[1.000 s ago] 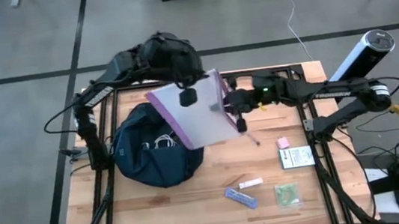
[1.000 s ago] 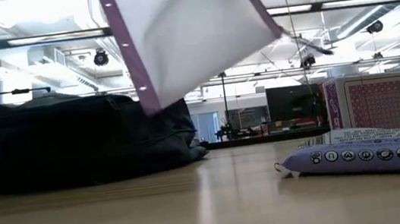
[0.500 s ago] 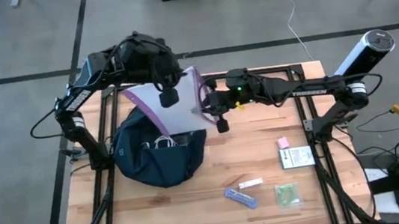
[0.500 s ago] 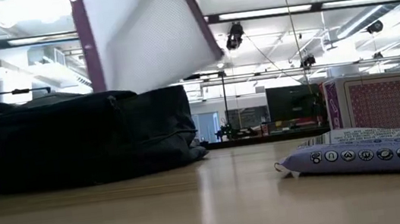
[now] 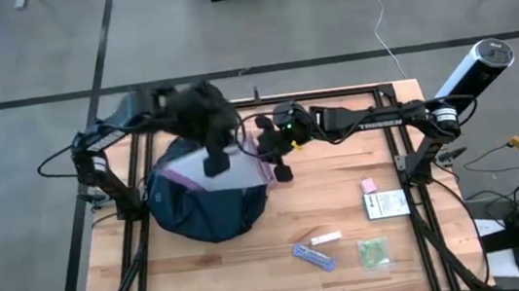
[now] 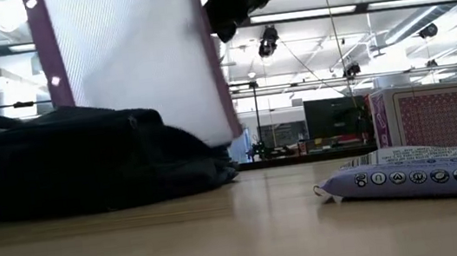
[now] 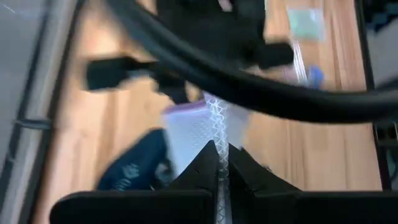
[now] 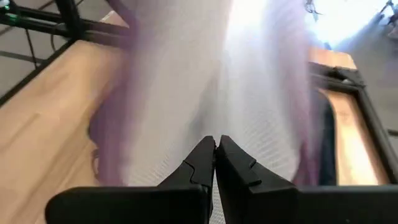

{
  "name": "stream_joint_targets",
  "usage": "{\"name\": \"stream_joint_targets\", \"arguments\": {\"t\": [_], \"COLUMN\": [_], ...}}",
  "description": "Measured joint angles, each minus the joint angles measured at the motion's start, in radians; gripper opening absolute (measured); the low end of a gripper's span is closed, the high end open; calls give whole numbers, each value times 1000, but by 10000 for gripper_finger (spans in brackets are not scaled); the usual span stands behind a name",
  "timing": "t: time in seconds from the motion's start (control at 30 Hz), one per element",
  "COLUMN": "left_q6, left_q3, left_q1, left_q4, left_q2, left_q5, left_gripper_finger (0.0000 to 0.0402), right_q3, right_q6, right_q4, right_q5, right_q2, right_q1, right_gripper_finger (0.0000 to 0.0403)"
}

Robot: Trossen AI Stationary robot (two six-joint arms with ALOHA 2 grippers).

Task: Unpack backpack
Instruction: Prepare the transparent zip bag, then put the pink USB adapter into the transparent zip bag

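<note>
Both end effectors are clenched on the clear purple-edged zip pouch (image 5: pixel 227 165), the left end effector (image 7: pixel 222 167) and right end effector (image 8: pixel 215 155) holding it over the dark navy backpack (image 5: pixel 203 206), which sits on the table's (image 5: pixel 344 195) left side.

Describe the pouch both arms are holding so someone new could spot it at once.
Find the dark navy backpack at the table's left. Directly above it hangs the pouch, pinched by the left gripper and the right gripper. It alone is flat, translucent white and purple-edged.
</note>
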Motion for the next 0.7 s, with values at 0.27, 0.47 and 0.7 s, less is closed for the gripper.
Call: {"name": "stream_joint_targets", "arguments": {"t": [0.27,0.47,0.7], "left_q6": [-21,-37,-60], "left_q3": [-231,-337,-469], "left_q1": [-16,-15,-16], "left_q4": [71,172,312], "left_q2": [-59,-182,-321], "left_q5": [10,12,9], "left_gripper_finger": [0,0,0], "right_q3": [-67,-89,-89], "right_q6": [74,127,133], "right_q4": [0,-43,-345], "right_q5": [9,67,205], "right_q2": [0,-28,-126], "right_q1": [7,30,63], "right_gripper_finger": [0,0,0]}}
